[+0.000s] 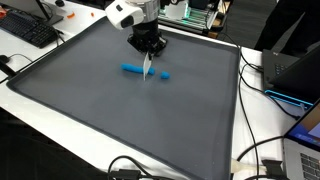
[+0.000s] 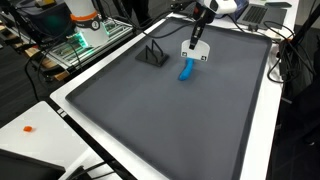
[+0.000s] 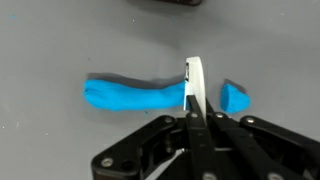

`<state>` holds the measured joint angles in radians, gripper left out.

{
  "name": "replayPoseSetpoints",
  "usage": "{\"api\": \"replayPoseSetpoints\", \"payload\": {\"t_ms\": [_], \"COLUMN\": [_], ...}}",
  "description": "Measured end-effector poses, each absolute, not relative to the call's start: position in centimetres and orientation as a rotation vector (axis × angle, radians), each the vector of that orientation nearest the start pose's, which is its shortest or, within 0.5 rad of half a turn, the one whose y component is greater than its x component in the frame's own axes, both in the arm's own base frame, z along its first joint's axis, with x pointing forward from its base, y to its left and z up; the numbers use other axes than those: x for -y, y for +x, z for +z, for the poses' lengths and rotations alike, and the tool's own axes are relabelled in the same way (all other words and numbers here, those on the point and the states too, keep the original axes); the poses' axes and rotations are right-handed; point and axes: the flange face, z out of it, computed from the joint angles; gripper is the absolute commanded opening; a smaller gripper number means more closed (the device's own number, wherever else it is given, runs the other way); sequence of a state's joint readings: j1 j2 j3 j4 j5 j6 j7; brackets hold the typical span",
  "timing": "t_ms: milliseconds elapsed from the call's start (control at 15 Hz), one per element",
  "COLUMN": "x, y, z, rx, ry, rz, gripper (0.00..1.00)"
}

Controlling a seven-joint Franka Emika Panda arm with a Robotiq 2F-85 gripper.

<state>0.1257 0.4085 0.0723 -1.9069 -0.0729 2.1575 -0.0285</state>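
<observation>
A blue clay roll lies on the dark grey mat. A small blue piece sits apart at its right end. My gripper is shut on a thin white blade, which stands edge-down over the roll, near its right end. In both exterior views the gripper hangs straight above the clay, blade pointing down at the roll. I cannot tell whether the blade's tip touches the mat.
A black angled stand sits on the mat near the clay. A raised dark grey rim borders the mat. Beyond it are a keyboard, a laptop, cables and a green-lit robot base.
</observation>
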Motion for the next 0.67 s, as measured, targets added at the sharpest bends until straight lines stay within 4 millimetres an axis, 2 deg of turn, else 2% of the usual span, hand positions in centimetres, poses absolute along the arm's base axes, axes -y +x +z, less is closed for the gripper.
{"api": "replayPoseSetpoints", "payload": {"t_ms": [667], "x": [-11.63], "y": [59.64], "z": [25.88], "rx": [0.511], "ry": [-3.147], "rz": [0.279], "gripper": [0.01]}}
